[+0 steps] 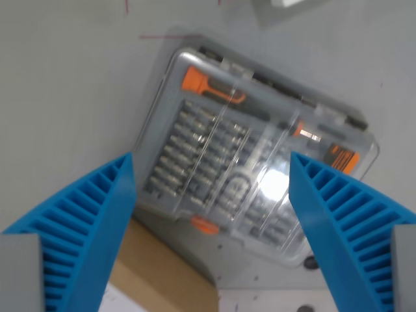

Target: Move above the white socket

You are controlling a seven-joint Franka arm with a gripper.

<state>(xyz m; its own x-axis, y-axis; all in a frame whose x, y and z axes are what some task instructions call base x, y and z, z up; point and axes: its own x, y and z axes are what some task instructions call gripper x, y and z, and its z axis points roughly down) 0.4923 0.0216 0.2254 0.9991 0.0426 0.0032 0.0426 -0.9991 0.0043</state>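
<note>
My gripper [211,172] hangs open above the table, its two blue ribbed fingers [97,221] framing the lower left and lower right of the wrist view, with nothing between them. Below the gap lies a clear plastic tool case [253,153] holding several screwdriver bits and an orange-handled driver. A white object [286,3] shows only partly at the top edge, right of centre; I cannot tell whether it is the white socket.
The grey table surface [71,91] spreads to the wrist view's left and top. A brown cardboard-like sheet [162,273] lies at the bottom under the case's near corner. Thin red lines mark the table near the top.
</note>
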